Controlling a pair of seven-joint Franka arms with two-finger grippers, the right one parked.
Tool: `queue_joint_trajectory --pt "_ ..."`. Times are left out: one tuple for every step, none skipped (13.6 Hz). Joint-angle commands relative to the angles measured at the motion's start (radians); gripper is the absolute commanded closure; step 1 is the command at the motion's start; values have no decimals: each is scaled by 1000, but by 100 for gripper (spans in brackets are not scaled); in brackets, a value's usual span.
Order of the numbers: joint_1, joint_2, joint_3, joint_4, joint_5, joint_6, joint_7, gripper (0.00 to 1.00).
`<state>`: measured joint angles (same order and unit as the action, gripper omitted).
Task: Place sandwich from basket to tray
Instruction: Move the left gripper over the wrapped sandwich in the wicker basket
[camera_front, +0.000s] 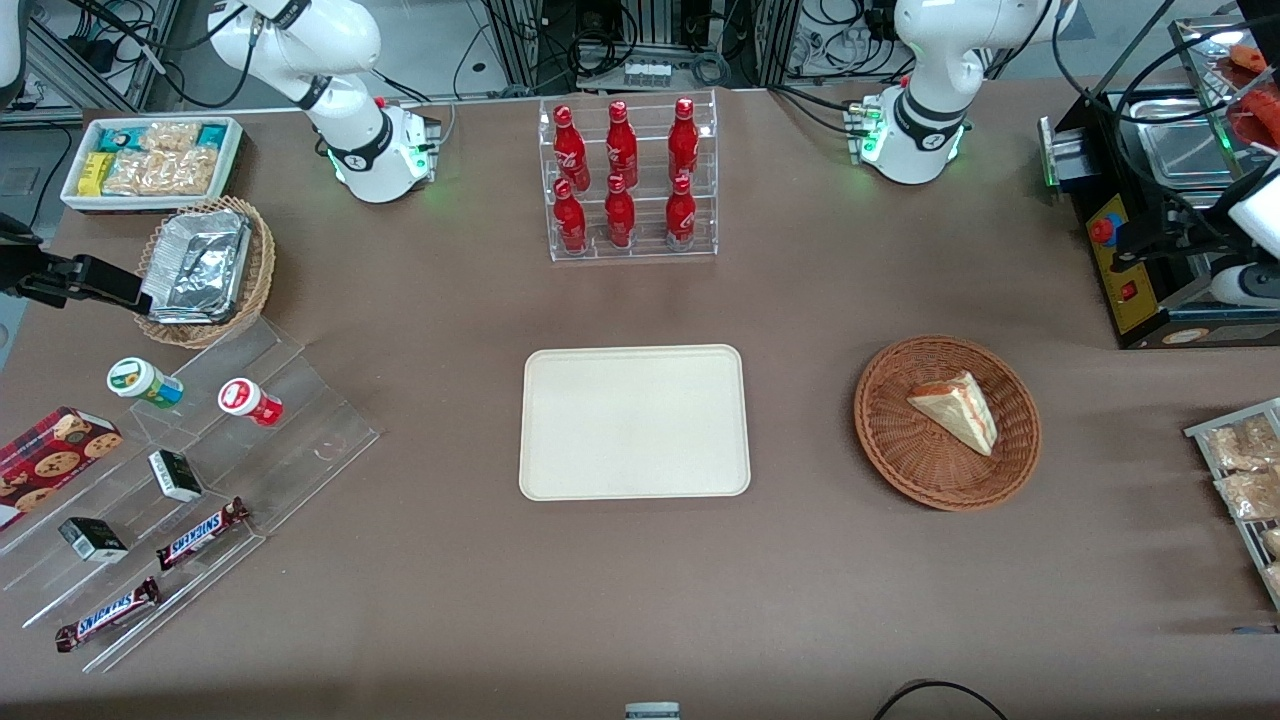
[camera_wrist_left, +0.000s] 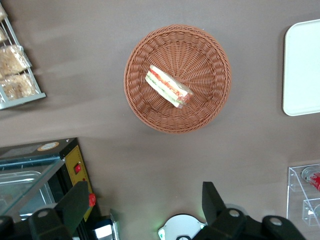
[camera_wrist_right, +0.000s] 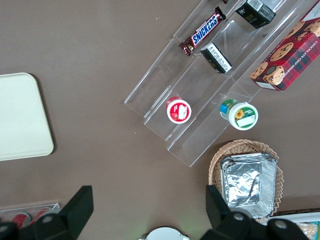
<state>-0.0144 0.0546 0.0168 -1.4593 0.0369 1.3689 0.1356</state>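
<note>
The sandwich, a pale bread wedge with red and green layers on its cut side, lies in the round reddish-brown wicker basket. The cream-white tray lies flat and bare at the table's middle, beside the basket. My gripper hangs open high above the table, over bare cloth between the basket and the working arm's base, well away from the sandwich. Nothing is between its fingers.
A black machine with red buttons stands near the gripper. A wire rack of packaged snacks sits at the working arm's end. A clear rack of red bottles stands farther back. Acrylic steps with snacks lie toward the parked arm's end.
</note>
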Motion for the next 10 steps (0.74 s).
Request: queue_joint_trajectory --pt "11 13 -12 4 12 -25 -39 0" --pt "10 20 -12 4 14 -22 -42 0" --pt "5 28 -12 -6 26 -8 -47 0" --pt "-7 39 -14 -18 44 5 -79 0" --pt "-19 45 -14 -56 58 47 -153 0" --pt "-28 36 -14 -128 60 117 -236 0" --pt "-39 13 -12 -224 75 224 -326 0" --pt "-47 -10 -12 -308 80 325 -417 0" --pt "-47 -27 -12 -387 80 414 -518 0" --pt "-48 -39 -12 -460 80 508 -618 0"
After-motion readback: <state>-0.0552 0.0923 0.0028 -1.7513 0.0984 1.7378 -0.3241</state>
